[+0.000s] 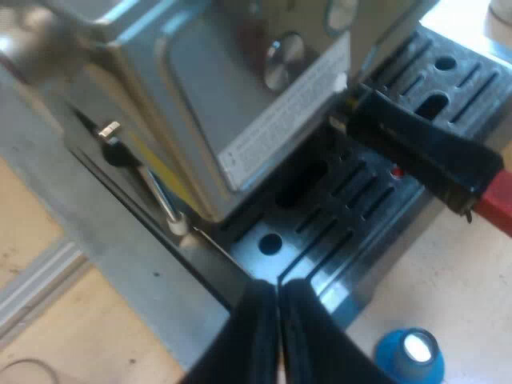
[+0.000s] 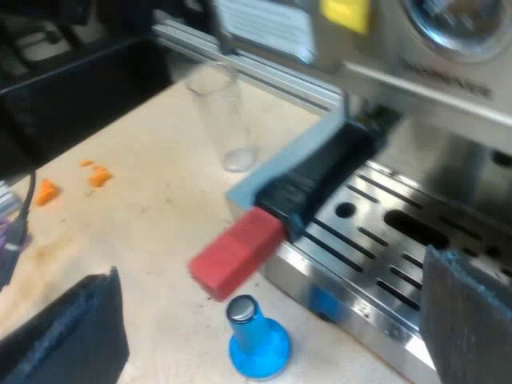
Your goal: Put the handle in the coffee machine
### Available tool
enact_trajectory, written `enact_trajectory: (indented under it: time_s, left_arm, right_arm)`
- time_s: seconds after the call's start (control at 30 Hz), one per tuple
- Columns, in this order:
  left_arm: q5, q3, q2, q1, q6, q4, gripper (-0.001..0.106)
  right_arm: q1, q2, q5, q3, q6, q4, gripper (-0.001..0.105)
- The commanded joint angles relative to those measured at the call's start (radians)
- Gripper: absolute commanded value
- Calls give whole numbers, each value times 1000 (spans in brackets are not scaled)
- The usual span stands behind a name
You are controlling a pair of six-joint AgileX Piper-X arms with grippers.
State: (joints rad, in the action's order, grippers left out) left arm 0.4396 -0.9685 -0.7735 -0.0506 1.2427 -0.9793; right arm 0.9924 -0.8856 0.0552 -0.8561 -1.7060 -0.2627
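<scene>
Near red-ended handle [image 2: 308, 188], right pincer [image 2: 276, 272] wide, empty

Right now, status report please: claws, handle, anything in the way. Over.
Left claw shut, empty, at the drip tray edge. Right claw open, facing the handle. Handle at the machine front, red end out, unheld. Blue tamper standing beneath the red end.

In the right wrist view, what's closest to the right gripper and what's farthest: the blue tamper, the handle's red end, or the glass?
1. Blue tamper, on the table just ahead of the open right gripper.
2. Handle's red end, just past the tamper, sticking out from the espresso machine's front.
3. Measuring glass, farthest, upright on the table beyond both.
</scene>
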Motion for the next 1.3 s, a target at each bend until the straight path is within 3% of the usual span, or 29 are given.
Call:
enact_trajectory:
  time_s: [0.03,0.1,0.2,0.37,0.5,0.6,0.9,1.0,1.2,1.3]
  left_arm:
    - [-22,-10,27,11,17,6,29]
    - [-52,-15,49,16,17,6,52]
    - [-68,-31,60,16,17,6,71]
    - [-66,-83,60,16,30,13,87]
    - [-66,-111,60,16,206,73,88]
    - [-66,-111,76,16,270,95,88]
    - [-93,-111,166,16,273,95,88]
    - [-101,-108,214,16,273,95,88]
    - [-107,-83,280,16,282,91,88]
    - [-147,-64,349,16,287,56,88]
  right_arm:
    - [0,1,-15,-30,-26,-13,77]
    - [-11,1,-15,-50,-26,-12,77]
    - [-32,1,-15,-72,-26,-20,77]
    - [-137,-33,-38,-177,-26,-199,77]
    - [-266,-38,-38,-252,-17,-322,77]
    - [-377,-23,-38,-265,12,-376,77]
    - [-728,53,-45,-265,25,-588,77]
    - [-861,106,-62,-255,-9,-625,77]
    - [-970,232,-73,-207,-54,-654,77]
    - [-983,340,-76,-164,-59,-669,77]
